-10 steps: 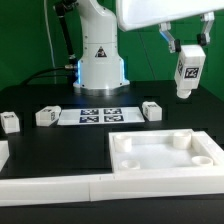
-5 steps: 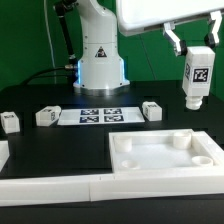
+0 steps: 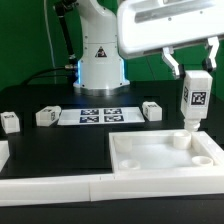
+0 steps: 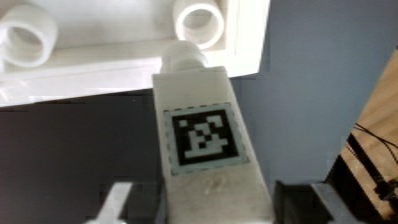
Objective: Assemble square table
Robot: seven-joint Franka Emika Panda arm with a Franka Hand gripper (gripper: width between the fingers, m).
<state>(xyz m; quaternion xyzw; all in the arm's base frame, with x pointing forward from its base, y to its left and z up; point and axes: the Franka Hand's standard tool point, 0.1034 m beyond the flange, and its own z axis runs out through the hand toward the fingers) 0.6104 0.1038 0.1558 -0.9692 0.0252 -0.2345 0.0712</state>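
The gripper point(image 3: 195, 74) is clamped on 1 leg point(image 3: 195, 100), held upright. Within the last second the leg has been lowered toward the socket point(image 3: 181, 140) at the tabletop's point(image 3: 125, 152) front corner on the exterior view's right; insertion is judged to be next

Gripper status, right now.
Gripper: closed on a white tagged table leg, holding it upright.

Leg block point(image 3: 193, 98) above table top point(image 3: 150, 178)
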